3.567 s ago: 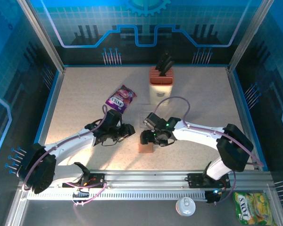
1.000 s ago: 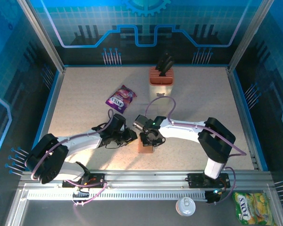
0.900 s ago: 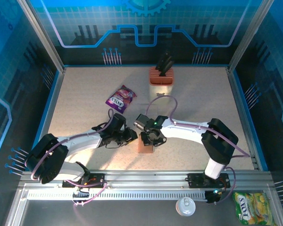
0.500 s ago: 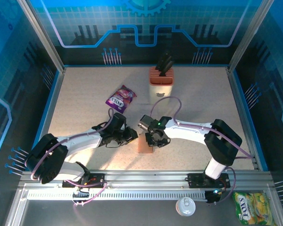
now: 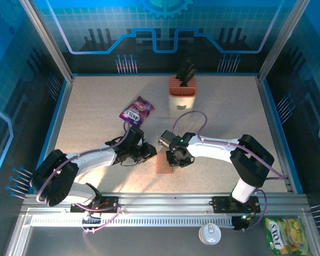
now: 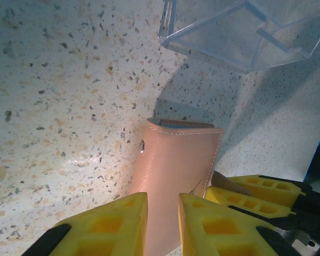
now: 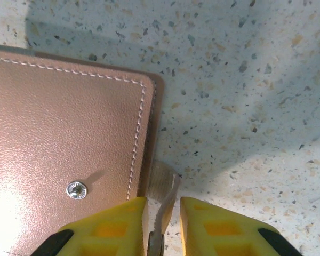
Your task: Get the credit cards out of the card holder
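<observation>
The card holder (image 5: 164, 163) lies closed on the table, a brown leather flap with a metal snap (image 7: 76, 189). The credit cards are hidden inside it; a thin teal line shows at its far edge (image 6: 178, 124). My left gripper (image 5: 147, 153) comes in from the left. Its jaws (image 6: 162, 201) are nearly shut over the holder's near end (image 6: 173, 160), with nothing pinched between them. My right gripper (image 5: 174, 160) is at the holder's right side, still part open around the small leather strap tab (image 7: 164, 178) that sticks out there. Its yellow fingers (image 6: 256, 188) also appear in the left wrist view.
A clear plastic sleeve (image 6: 240, 32) lies just beyond the holder. A purple snack packet (image 5: 137, 111) is at the back left, and the cream-and-orange knife block (image 5: 182, 88) stands at the back. Blue walls ring the table (image 5: 96, 96).
Both grippers have closed in on the holder. Over the last second the right wrist shifted slightly right along the holder's side, while the left arm barely moved.
</observation>
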`<control>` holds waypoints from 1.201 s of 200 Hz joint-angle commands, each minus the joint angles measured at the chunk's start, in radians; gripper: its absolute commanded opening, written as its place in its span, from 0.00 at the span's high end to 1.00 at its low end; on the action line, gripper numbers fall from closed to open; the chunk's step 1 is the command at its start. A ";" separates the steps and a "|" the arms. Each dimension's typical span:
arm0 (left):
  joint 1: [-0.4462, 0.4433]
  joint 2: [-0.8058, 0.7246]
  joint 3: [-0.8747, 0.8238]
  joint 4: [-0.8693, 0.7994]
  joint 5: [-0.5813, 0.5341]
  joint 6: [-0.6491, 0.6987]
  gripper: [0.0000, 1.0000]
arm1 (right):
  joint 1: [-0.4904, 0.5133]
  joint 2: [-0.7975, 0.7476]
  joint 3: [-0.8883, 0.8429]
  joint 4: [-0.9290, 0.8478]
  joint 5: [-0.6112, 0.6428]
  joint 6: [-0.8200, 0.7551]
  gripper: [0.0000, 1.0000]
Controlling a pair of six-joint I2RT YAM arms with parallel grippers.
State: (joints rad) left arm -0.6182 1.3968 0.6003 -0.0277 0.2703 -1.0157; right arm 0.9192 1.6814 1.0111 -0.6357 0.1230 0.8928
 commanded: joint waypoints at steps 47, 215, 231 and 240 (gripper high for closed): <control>-0.011 0.028 0.035 -0.009 0.021 0.009 0.77 | -0.028 0.011 -0.034 0.043 -0.036 -0.006 0.79; -0.044 0.065 0.018 0.031 0.026 -0.013 0.83 | -0.045 -0.097 -0.069 0.072 -0.053 -0.033 0.91; -0.052 0.066 0.019 0.031 0.021 -0.017 0.83 | -0.045 -0.113 -0.060 0.056 -0.048 -0.039 0.91; -0.056 0.067 0.018 0.031 0.020 -0.020 0.83 | -0.045 -0.120 -0.056 0.051 -0.048 -0.044 0.91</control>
State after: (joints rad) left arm -0.6582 1.4540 0.6128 -0.0090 0.2852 -1.0229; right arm 0.8860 1.5990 0.9421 -0.5400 0.0635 0.8703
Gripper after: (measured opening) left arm 0.172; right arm 0.092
